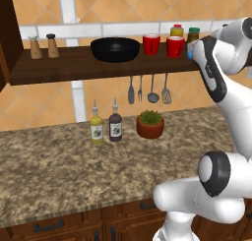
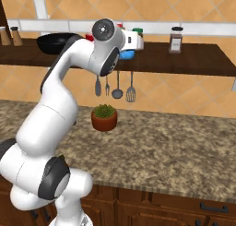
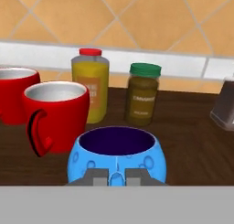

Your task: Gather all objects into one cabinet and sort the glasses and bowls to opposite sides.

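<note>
Now the gripper (image 3: 117, 177) pinches the handle of the blue mug (image 3: 117, 160) over the shelf (image 1: 74, 65), beside a red cup (image 3: 57, 115). Carry it gently; don't bump the cup.

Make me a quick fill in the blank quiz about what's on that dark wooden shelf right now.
1. The wide black bowl sits on the long dark wood shelf beside two red ____.
2. The claw is at the small mug coloured ____.
3. The yellow jar has a ____ lid.

Missing: cups; blue; red
</note>
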Robot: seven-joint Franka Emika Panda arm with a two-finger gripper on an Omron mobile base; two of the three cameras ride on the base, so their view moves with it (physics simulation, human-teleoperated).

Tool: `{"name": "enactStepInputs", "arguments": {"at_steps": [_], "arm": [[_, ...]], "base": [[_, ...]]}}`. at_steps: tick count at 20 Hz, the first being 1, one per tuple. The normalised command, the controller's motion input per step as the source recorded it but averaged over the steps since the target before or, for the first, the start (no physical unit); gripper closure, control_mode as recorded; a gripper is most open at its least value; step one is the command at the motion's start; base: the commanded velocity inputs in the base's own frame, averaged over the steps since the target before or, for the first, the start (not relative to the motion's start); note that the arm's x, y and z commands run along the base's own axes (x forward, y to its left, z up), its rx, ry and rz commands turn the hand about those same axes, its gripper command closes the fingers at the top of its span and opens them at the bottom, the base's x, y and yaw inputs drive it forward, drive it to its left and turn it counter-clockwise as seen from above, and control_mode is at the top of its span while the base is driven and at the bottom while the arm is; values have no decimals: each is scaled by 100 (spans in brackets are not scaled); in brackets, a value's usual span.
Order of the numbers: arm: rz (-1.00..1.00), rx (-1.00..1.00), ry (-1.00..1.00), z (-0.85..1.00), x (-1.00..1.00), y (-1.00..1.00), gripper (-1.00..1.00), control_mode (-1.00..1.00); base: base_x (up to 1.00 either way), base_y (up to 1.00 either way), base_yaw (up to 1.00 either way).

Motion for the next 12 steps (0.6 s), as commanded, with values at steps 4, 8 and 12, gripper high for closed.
{"name": "enactStepInputs", "arguments": {"at_steps": [4,8,12], "arm": [[0,0,-10,-5,18,0,100,-100],[0,0,-21,-24,16,0,100,-100],[0,0,-31,-42,19,0,100,-100]], "base": [[0,0,0],[0,0,0],[0,0,0]]}}
